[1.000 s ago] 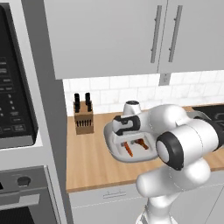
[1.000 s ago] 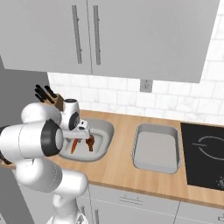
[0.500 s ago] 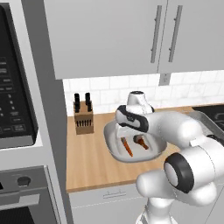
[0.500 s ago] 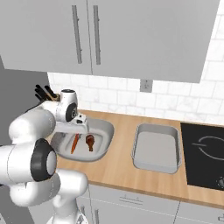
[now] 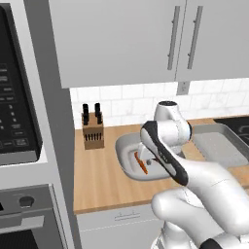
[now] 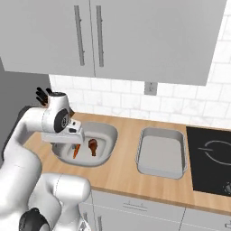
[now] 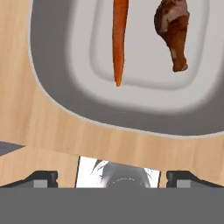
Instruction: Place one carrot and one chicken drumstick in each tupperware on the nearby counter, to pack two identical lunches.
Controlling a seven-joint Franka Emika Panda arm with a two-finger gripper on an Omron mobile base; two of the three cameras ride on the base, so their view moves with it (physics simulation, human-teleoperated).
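The wide, bowl-like tupperware (image 7: 57,100) (image 6: 106,135) (image 5: 124,146) stands on the wood counter (image 6: 126,176). In it lie an orange carrot (image 7: 119,39) (image 6: 76,150) (image 5: 141,165) and a brown chicken drumstick (image 7: 174,30) (image 6: 93,146), side by side and apart. My gripper (image 7: 111,179) (image 6: 63,143) hangs open above the bowl's near rim with nothing between its fingertips (image 7: 41,178). The smaller rectangular tupperware (image 6: 162,151) (image 5: 221,146) sits to the right with nothing in it. In the left base view my arm hides part of the bowl.
A knife block (image 5: 92,131) stands at the back left of the counter against the tiled wall. The black stovetop (image 6: 210,158) lies at the right end. Wall cabinets (image 6: 113,36) hang overhead. Bare counter runs in front of both containers.
The jaws have spread wide. The hand has risen from inside the bowl and drawn back over its near rim. Carrot and drumstick lie still in the bowl.
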